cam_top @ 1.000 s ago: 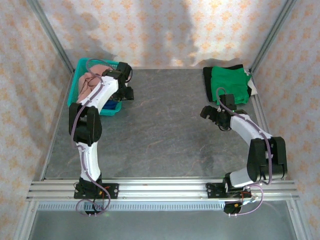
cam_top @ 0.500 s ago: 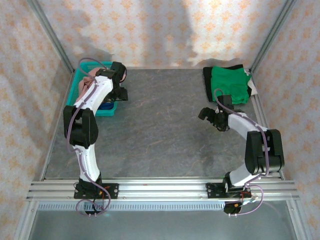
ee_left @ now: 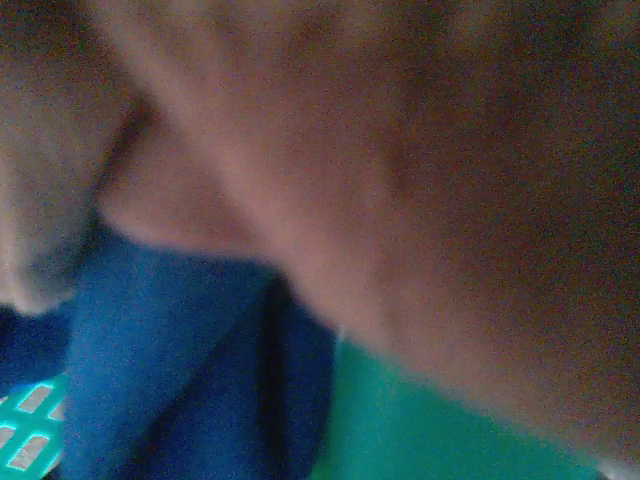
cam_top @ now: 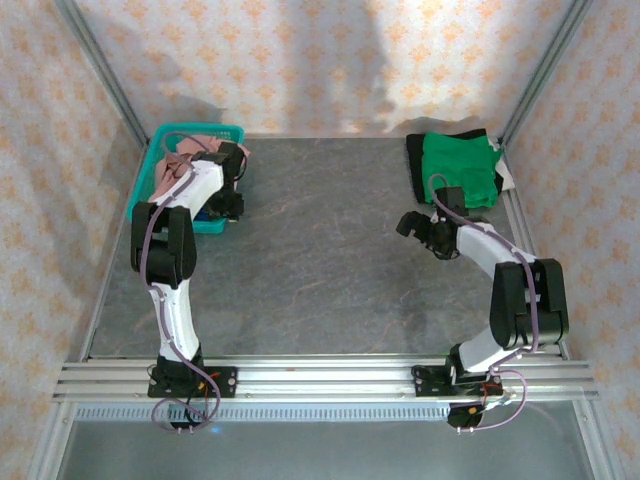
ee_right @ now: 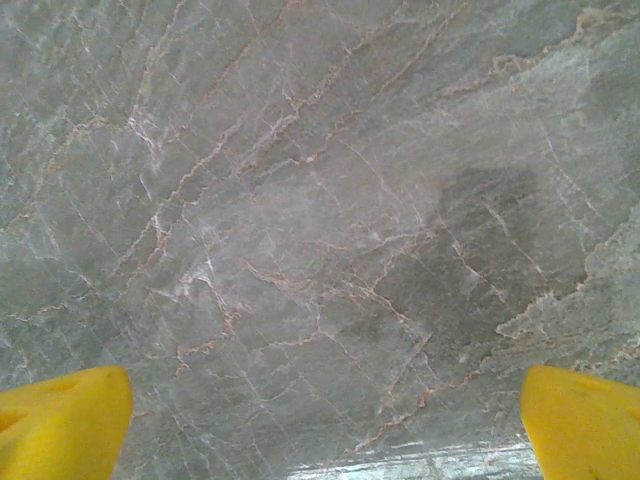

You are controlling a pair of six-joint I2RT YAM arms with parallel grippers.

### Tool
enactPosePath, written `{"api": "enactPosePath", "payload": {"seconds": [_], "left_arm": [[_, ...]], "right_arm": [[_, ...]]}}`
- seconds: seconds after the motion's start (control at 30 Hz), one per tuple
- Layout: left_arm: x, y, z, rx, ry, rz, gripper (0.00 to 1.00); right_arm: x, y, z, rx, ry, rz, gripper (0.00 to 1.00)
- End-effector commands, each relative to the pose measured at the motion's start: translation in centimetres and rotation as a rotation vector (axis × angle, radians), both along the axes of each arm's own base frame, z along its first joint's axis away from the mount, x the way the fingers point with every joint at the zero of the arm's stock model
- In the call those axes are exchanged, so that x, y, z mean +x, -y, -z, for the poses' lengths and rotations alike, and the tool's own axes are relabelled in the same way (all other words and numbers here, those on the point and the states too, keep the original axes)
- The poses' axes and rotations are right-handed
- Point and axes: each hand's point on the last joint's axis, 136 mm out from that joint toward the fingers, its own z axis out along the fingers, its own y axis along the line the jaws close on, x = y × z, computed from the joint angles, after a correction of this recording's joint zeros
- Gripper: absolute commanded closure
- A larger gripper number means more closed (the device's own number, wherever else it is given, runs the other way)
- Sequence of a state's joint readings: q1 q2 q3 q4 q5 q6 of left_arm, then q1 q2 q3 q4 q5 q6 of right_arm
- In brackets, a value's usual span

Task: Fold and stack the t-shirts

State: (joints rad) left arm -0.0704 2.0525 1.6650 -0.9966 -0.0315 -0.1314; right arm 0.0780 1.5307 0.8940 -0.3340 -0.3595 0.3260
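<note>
Around the left gripper (cam_top: 226,207), which is sunk into one teal plastic basket (cam_top: 200,129) at the far left corner of the table, two garments are counted. One dusty-pink cotton t-shirt (cam_top: 185,150) is heaped in the basket behind and beside the gripper, and one dark blue t-shirt (cam_top: 212,212) is seen just beneath it at the basket's near corner. From the left wrist, pink cloth (ee_left: 400,200) is pressed blurred against the lens, with blue folds (ee_left: 170,350) below it and a patch of the basket's teal grid (ee_left: 30,430) at the lower left. No fingers are shown there, so it cannot be told whether this gripper is apart or clamped on cloth.

Close behind the right gripper (cam_top: 410,226), off toward the far right corner, one bright green t-shirt (cam_top: 458,168) is laid flat. A darker layer of cloth is visible at its left edge. The right gripper (ee_right: 322,420) is held with its jaws spread wide, nothing between them. Its two yellow fingertips (ee_right: 60,425) are seen at opposite edges of the wrist view, above the bare grey marbled tabletop (ee_right: 320,200).

Two arms and two grippers are counted in all. Between the two grippers a broad stretch of tabletop (cam_top: 320,250) is left open. The basket is set close against the patterned left wall (cam_top: 50,200), and the green shirt lies against the right-hand frame. The near edge is bounded by the aluminium rail (cam_top: 320,375) to which both arms are bolted.
</note>
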Motion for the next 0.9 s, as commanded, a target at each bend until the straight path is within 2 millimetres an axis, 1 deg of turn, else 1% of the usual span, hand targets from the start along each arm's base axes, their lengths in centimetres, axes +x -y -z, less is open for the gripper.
{"api": "enactPosePath", "payload": {"seconds": [0.0, 0.1, 0.2, 0.3, 0.37, 0.47, 0.53, 0.57, 0.6, 0.63, 0.67, 0.7, 0.77, 0.83, 0.87], "left_arm": [[0.5, -2.7, -1.7, 0.037, 0.048, -0.005, 0.73], [0.9, -3.8, -1.6, 0.070, 0.041, 0.021, 0.77], [1.0, -5.6, -1.5, 0.148, 0.009, 0.020, 0.77], [1.1, -6.8, -0.9, 0.165, -0.012, 0.006, 0.78], [1.2, -7.2, -0.4, 0.145, -0.016, 0.000, 0.79], [1.3, -7.6, -0.1, 0.150, -0.024, -0.002, 0.79], [1.4, -7.6, -0.3, 0.143, -0.023, -0.001, 0.78], [1.6, -7.5, -0.6, 0.138, -0.014, -0.002, 0.77], [1.7, -7.4, -1.0, 0.129, -0.002, -0.001, 0.72], [1.8, -7.3, -1.7, 0.126, 0.017, -0.009, 0.62], [1.9, -7.2, -2.4, 0.127, 0.033, -0.018, 0.49], [2.1, -7.1, -3.5, 0.123, 0.056, -0.029, 0.42], [2.7, -6.6, -5.8, 0.102, 0.121, -0.057, 0.31], [3.5, -6.4, -8.5, 0.072, 0.222, -0.128, 0.09], [3.9, -6.6, -9.6, 0.069, 0.269, -0.175, 0.01]], "right_arm": [[0.7, 0.0, -1.1, 0.013, 0.018, 0.016, 0.01], [0.6, -0.2, -1.0, 0.029, 0.013, 0.018, 0.01], [0.4, 0.1, -1.0, 0.016, 0.012, 0.031, 0.01], [0.0, 0.2, -1.3, 0.012, 0.001, 0.033, 0.01], [-0.3, 0.4, -1.5, 0.004, 0.012, 0.037, 0.01], [-0.6, 0.8, -1.6, -0.017, 0.012, 0.051, 0.01], [-0.7, 0.9, -1.6, -0.019, 0.008, 0.053, 0.01], [-0.8, 0.9, -1.5, -0.018, 0.006, 0.052, 0.01], [-0.8, 0.9, -1.6, -0.019, 0.008, 0.052, 0.01], [-0.8, 0.9, -1.7, -0.021, 0.007, 0.054, 0.01], [-0.8, 0.9, -1.8, -0.023, 0.007, 0.053, 0.01], [-0.8, 1.0, -2.0, -0.026, 0.010, 0.051, 0.01], [-0.7, 1.0, -2.6, -0.029, 0.022, 0.049, 0.01], [-0.5, 1.1, -3.6, -0.034, 0.038, 0.049, 0.01], [-0.4, 1.0, -4.0, -0.031, 0.051, 0.048, 0.01]]}}
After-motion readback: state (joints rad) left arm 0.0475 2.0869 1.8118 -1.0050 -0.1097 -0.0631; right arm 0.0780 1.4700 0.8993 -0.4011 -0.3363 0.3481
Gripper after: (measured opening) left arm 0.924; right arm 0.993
